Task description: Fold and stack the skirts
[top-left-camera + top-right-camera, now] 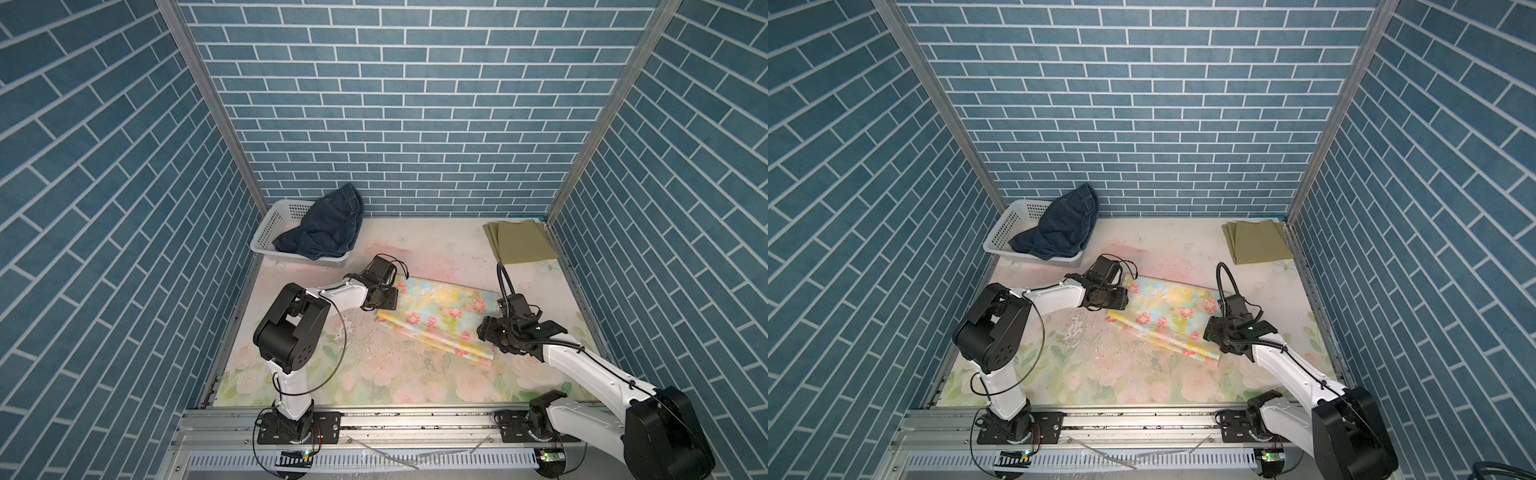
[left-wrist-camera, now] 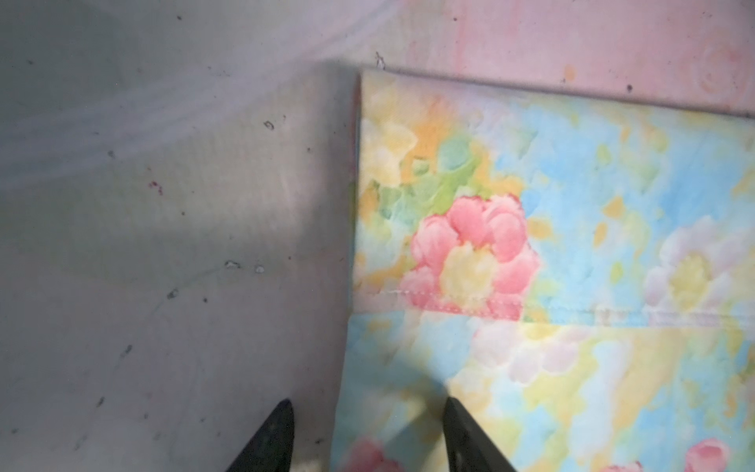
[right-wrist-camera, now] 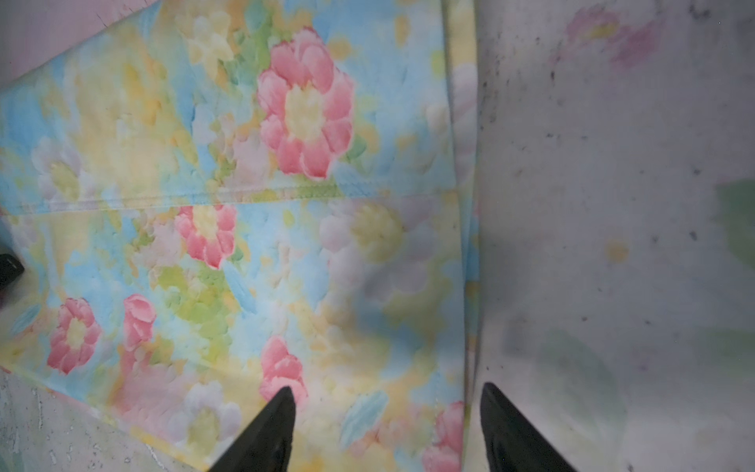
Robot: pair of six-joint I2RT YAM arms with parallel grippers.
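One looks done: the green skirt (image 1: 521, 241) lies folded, far right on the worktop (image 1: 436, 249). The flowered skirt (image 1: 440, 309) lies part-folded in the middle, with the left hand (image 2: 367, 402) and right hand (image 3: 388, 386) both apart astride its ends. The denim skirt (image 1: 328, 224) sits crumpled in the basket (image 1: 266, 232), far left.

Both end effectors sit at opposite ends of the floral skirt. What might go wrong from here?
1. The left end effector and right end effector each straddle an edge of the folded pastel floral cloth skirt, jaws open; closing may catch only the top layer and undo the fold.
2. The dark blue denim skirt drapes over the white perforated plastic basket; pulling it may drag the basket.
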